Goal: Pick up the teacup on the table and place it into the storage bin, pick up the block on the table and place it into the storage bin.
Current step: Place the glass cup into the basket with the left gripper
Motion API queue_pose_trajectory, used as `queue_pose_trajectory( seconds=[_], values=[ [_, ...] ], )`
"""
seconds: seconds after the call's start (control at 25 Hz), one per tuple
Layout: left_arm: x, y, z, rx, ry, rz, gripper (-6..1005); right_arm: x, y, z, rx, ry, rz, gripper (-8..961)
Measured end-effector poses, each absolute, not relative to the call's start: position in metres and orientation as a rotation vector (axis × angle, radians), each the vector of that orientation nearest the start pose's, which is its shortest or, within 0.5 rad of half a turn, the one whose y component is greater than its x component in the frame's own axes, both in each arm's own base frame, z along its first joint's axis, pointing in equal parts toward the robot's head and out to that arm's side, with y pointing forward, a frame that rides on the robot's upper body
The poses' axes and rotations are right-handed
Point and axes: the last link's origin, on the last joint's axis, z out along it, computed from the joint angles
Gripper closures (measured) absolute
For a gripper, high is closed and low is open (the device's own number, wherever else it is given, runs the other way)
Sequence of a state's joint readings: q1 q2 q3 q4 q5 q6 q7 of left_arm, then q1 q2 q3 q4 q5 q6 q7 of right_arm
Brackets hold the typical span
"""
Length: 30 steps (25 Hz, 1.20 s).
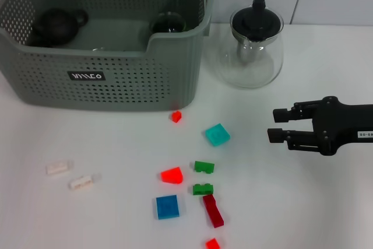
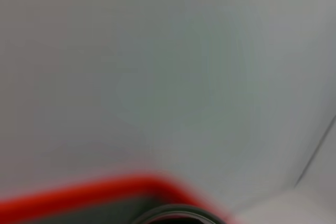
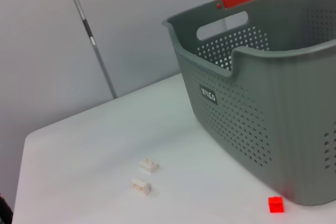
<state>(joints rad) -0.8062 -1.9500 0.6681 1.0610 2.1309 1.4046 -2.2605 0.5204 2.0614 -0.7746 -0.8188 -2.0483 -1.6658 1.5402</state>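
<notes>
1. The storage bin (image 1: 116,80) stands at the far left of the tabletop (image 1: 315,208). 2 dark rounded pieces lie inside it, 1 in its far left corner (image 1: 55,24) and 1 by its notched front wall (image 1: 168,23); neither is the teacup, which the left gripper still holds, so that half is not done yet.
2. The blocks are not yet binned. They lie scattered on the tabletop in front of the bin: a teal block (image 1: 217,134), a blue block (image 1: 168,207), red and green pieces, and 2 white blocks (image 1: 70,175) toward the left edge.
3. The right gripper (image 1: 277,125) hovers near the right edge, jaws parted and holding nothing, pointing toward the blocks.
4. The left gripper is out of view.
</notes>
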Motion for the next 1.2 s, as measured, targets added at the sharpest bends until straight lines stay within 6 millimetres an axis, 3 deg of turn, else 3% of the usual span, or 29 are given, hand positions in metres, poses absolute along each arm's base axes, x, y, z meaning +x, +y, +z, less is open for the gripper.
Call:
queue_pose_trajectory(
  seconds=[0.24,0.48,0.8,1.04,1.12,1.2],
  values=[
    [-0.16,0.479,0.073,-2.34,-0.986,-0.008,944,0.247,0.328,0.017,-2.863,0.611,0.583,433],
    [-0.172,0.484,0.034,-2.287,-0.926,0.215,943,0.247,0.328,0.016,-2.863,0.611,0.583,433],
    [-0.182,0.481,0.025,-2.268,-0.925,0.244,943,0.247,0.328,0.017,-2.862,0.611,0.584,434],
    [-0.183,0.478,0.027,-2.265,-0.955,0.183,864,0.247,0.329,0.016,-2.863,0.615,0.589,434],
    [-0.179,0.473,0.039,-2.266,-0.974,0.024,662,0.247,0.329,0.016,-2.861,0.615,0.591,434],
    [-0.175,0.463,0.059,-2.275,-0.969,-0.188,579,0.247,0.329,0.017,-2.856,0.617,0.595,434]
  ],
)
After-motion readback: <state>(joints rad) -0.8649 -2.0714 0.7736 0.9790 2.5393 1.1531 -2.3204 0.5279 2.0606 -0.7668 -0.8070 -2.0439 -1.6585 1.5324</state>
